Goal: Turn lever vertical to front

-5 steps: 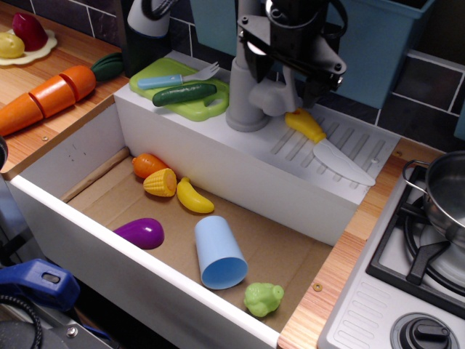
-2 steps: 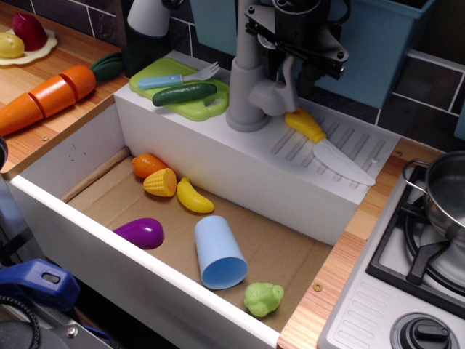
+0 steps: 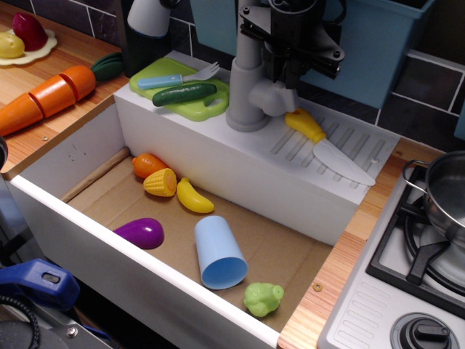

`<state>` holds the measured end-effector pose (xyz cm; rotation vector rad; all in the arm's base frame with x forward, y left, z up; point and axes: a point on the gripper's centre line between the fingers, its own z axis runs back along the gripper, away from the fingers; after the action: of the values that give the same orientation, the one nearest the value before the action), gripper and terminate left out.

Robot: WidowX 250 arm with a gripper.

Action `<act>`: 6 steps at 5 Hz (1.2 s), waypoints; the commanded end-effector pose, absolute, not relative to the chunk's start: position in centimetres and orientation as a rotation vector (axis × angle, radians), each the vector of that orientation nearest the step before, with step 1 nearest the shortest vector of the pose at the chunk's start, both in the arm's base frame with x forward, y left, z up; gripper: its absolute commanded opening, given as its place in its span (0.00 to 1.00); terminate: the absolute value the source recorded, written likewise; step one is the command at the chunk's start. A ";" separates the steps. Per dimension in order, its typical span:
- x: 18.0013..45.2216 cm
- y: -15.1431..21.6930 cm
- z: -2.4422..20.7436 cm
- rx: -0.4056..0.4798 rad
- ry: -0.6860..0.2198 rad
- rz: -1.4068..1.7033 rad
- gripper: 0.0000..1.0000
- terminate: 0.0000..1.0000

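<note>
The lever is a light grey toy tap standing upright on the white sink's back ledge. Its short side arm points toward the front right, just above the yellow knife handle. My black gripper hangs right behind and above that side arm, close to the column's right side. Its fingertips are dark against the dark body, so the gap between them does not show. I cannot tell whether it touches the arm.
A yellow-handled white toy knife lies on the drain grooves right of the tap. A green cutting board with a cucumber and a fork is to its left. The sink basin holds toy food and a blue cup. A pot sits on the stove at right.
My gripper has risen and shifted slightly back from around the tap's side arm. The tap's side arm has turned down from upright to the front.
</note>
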<state>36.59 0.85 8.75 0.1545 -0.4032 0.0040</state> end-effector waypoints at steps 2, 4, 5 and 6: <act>33.4 -0.3 7.3 0.137 -0.461 0.113 0.00 0.00; 31.0 -0.5 4.9 0.122 -0.475 0.159 0.00 0.00; 30.3 -0.5 3.4 0.108 -0.488 0.173 0.00 0.00; 30.1 -0.2 2.0 0.105 -0.499 0.182 0.00 0.00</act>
<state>30.97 0.11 2.52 0.1092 -0.5408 0.1868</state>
